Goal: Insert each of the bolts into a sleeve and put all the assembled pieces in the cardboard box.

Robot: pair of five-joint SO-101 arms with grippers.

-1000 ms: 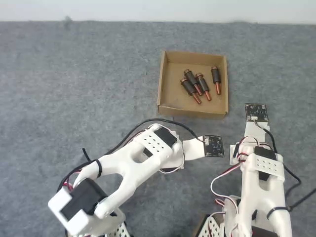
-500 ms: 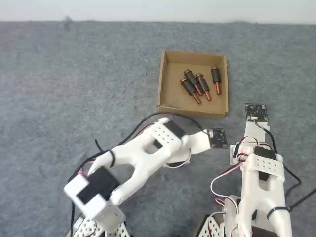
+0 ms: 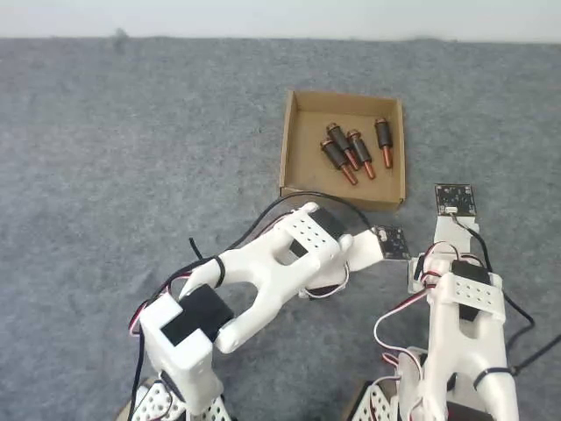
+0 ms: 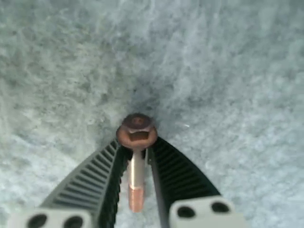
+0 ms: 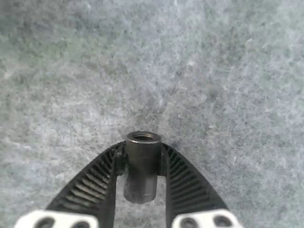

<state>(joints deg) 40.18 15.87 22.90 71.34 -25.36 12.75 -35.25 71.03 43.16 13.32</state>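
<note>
My left gripper [image 4: 137, 151] is shut on a copper bolt [image 4: 136, 156], hex head pointing away from the wrist, shank lying between the ribbed fingers. My right gripper [image 5: 141, 159] is shut on a black sleeve [image 5: 142, 166] with its open bore facing out. In the high view the left arm [image 3: 280, 263] stretches toward the right arm [image 3: 460, 298], its wrist end close to the box's near wall. The cardboard box [image 3: 296, 189] holds several assembled bolt-and-sleeve pieces [image 3: 351, 151].
Grey carpet covers the whole table. The box sits just beyond both wrists. Black cables [image 3: 263, 219] loop off the left arm. Open carpet stretches to the left and far side.
The left arm has swung forward and to the right, bringing its wrist nearer the box and the right arm. The right arm has stayed still.
</note>
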